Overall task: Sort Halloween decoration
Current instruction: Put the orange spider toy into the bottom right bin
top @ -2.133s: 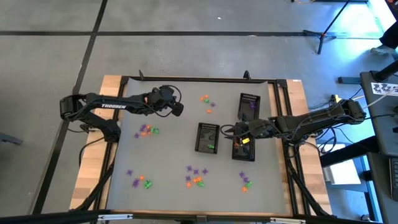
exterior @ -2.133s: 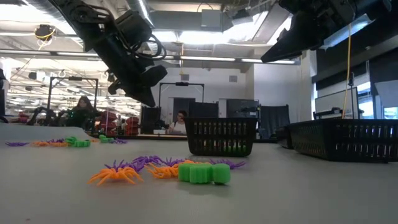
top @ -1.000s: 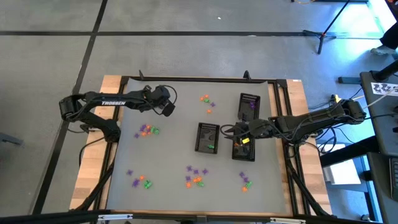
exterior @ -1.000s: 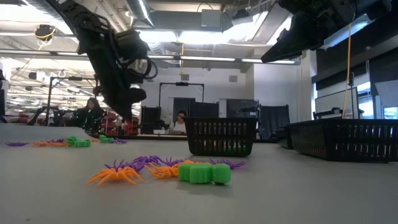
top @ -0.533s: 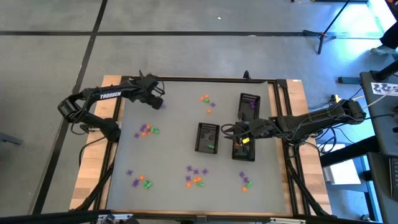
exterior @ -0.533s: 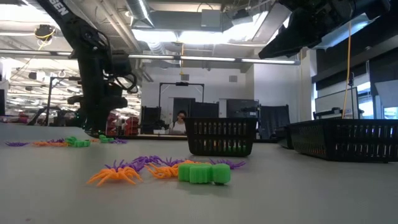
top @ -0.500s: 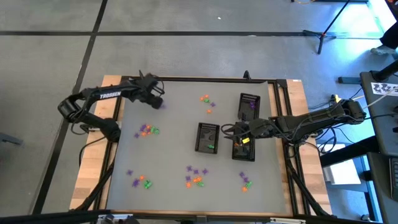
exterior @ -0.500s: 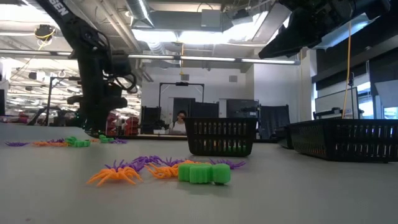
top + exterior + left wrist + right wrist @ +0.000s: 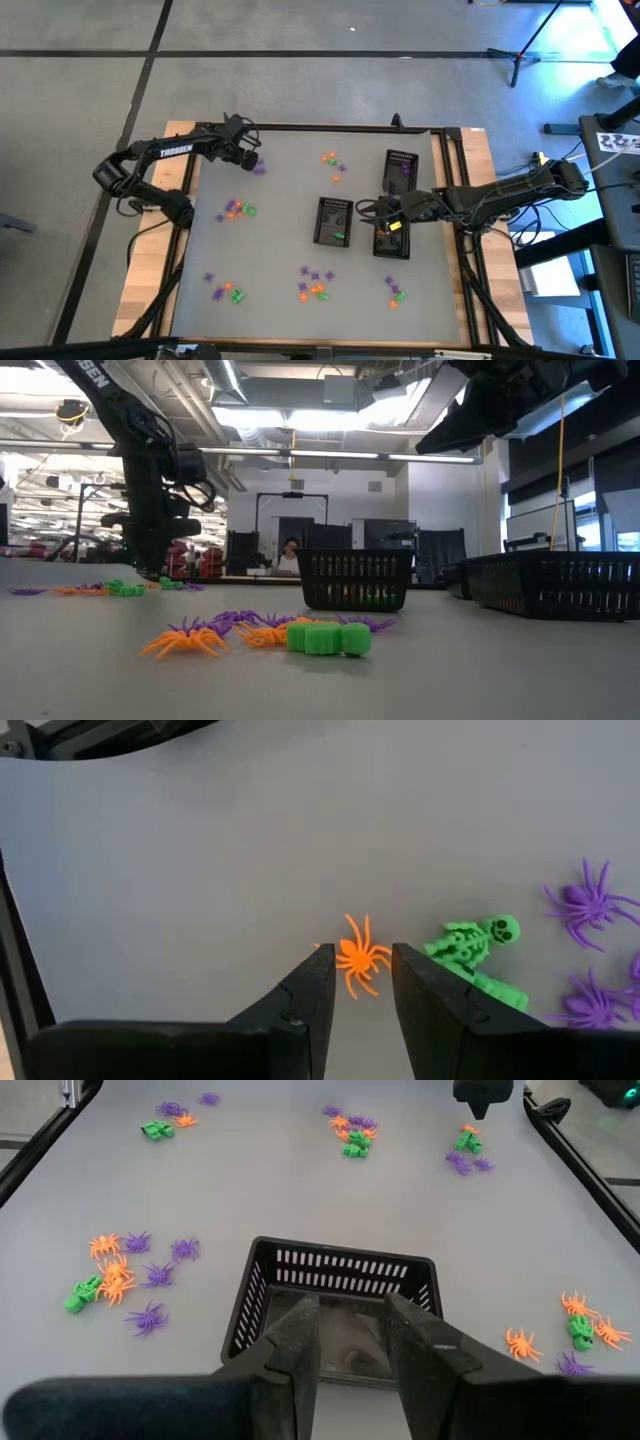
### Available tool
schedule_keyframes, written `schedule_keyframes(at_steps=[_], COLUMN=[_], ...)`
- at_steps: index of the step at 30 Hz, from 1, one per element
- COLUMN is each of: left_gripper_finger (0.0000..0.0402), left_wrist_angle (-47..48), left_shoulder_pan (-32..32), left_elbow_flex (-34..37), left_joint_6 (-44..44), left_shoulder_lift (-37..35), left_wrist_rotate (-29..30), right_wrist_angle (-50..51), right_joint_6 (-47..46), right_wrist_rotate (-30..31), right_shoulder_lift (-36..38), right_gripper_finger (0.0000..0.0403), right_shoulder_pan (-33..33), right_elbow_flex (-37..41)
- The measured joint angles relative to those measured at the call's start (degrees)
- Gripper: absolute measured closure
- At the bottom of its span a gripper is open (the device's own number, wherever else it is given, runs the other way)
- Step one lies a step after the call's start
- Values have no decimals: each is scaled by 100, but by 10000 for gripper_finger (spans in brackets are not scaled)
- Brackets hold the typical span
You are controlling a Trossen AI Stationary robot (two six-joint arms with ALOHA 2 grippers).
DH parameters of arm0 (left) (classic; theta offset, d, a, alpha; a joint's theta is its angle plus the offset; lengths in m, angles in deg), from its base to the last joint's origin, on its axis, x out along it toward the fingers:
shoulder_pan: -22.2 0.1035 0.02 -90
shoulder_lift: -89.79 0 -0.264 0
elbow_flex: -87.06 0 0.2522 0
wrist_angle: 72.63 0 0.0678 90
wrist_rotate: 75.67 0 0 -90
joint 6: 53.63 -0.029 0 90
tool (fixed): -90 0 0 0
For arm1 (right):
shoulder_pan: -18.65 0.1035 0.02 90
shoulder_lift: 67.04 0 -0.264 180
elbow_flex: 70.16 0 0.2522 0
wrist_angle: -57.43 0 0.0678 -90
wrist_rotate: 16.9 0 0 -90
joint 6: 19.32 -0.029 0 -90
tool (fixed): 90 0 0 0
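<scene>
Grey matting [image 9: 280, 240] covers the table, framed by black rails over pale wood edges, with bare concrete floor around it. At the far left corner the left gripper [image 9: 252, 160] points down low over the mat; seen from its wrist, its two dark fingers [image 9: 312, 990] stand apart with an orange spider [image 9: 358, 958] lying in the gap between their tips, and whether they touch it cannot be told. Just beside that spider lie a green skeleton [image 9: 470, 945] and purple spiders [image 9: 585, 905]. Other clusters of the Halloween decoration are scattered over the mat: orange, purple and green pieces [image 9: 238, 210] on the left side, another group [image 9: 225, 292] near the front left, a mixed bunch [image 9: 315, 285] at front centre, a few [image 9: 332, 163] toward the back, and some [image 9: 394, 292] at front right. Three black mesh baskets sit right of centre: a middle basket [image 9: 333, 221] with something green inside, a far basket [image 9: 401, 170] holding purple, and a near right basket [image 9: 392, 238]. The right gripper [image 9: 388, 212] hangs above the near right basket, its fingers [image 9: 300, 1335] parted with nothing between them. From table height, an orange spider, purple spiders and a green piece [image 9: 328, 638] lie in front of a basket [image 9: 356, 580]
</scene>
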Motion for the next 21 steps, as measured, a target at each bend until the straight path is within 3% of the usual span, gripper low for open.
schedule_keyframes(at_steps=[10,15,21], left_gripper_finger=[309,309,309], left_wrist_angle=[-4,-6,-61], left_shoulder_pan=[0,63,4], left_elbow_flex=[0,0,-152], left_joint_6=[6,-2,35], left_shoulder_lift=[56,471,799], left_wrist_rotate=[-88,-252,-12], right_wrist_angle=[0,-2,-2], right_joint_6=[0,2,2], right_wrist_rotate=[0,0,0], right_shoulder_lift=[0,0,0], right_gripper_finger=[292,292,292], right_shoulder_pan=[-2,0,0], right_elbow_flex=[0,0,2])
